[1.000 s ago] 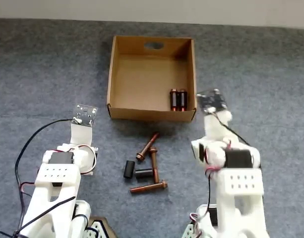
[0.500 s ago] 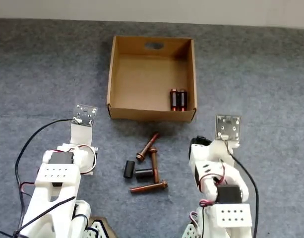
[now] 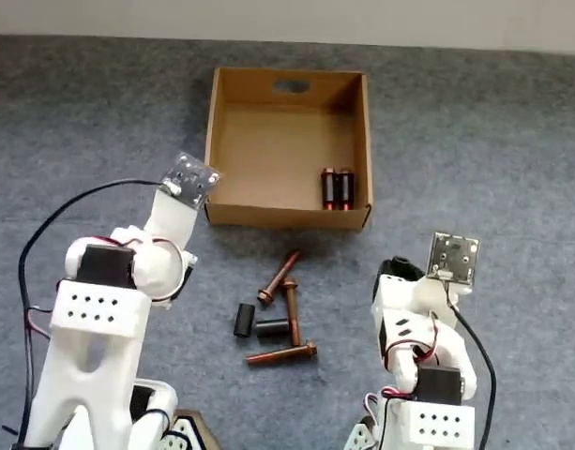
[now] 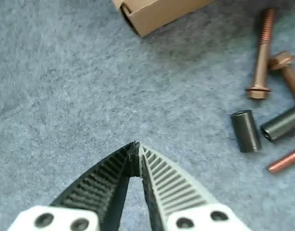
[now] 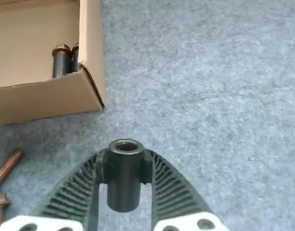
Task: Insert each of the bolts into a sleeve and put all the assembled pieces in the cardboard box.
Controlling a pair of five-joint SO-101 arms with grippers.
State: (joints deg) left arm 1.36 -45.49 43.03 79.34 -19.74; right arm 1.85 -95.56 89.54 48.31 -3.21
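The cardboard box (image 3: 210, 141) stands at the back with two assembled pieces (image 3: 337, 187) lying in its near right corner, also seen as assembled pieces (image 5: 64, 58). In front of the box lie three copper bolts (image 3: 278, 275), (image 3: 290, 305), (image 3: 280, 353) and two black sleeves (image 3: 242, 320), (image 3: 271, 329). My right gripper (image 5: 124, 162) is shut on a third black sleeve (image 5: 123, 180), held over the carpet off the box's near right corner (image 5: 92, 84). My left gripper (image 4: 136, 146) is shut and holds nothing, over bare carpet beside the loose sleeve (image 4: 246, 130) and bolt (image 4: 260, 53).
Grey carpet (image 3: 512, 141) covers the whole table. The left arm's body (image 3: 99, 300) rises at the front left and the right arm's body (image 3: 423, 337) at the front right. A black cable (image 3: 52, 234) loops beside the left arm.
The right arm has drawn back from the box's right side toward the front. The left arm has lifted and swung toward the box's near left corner.
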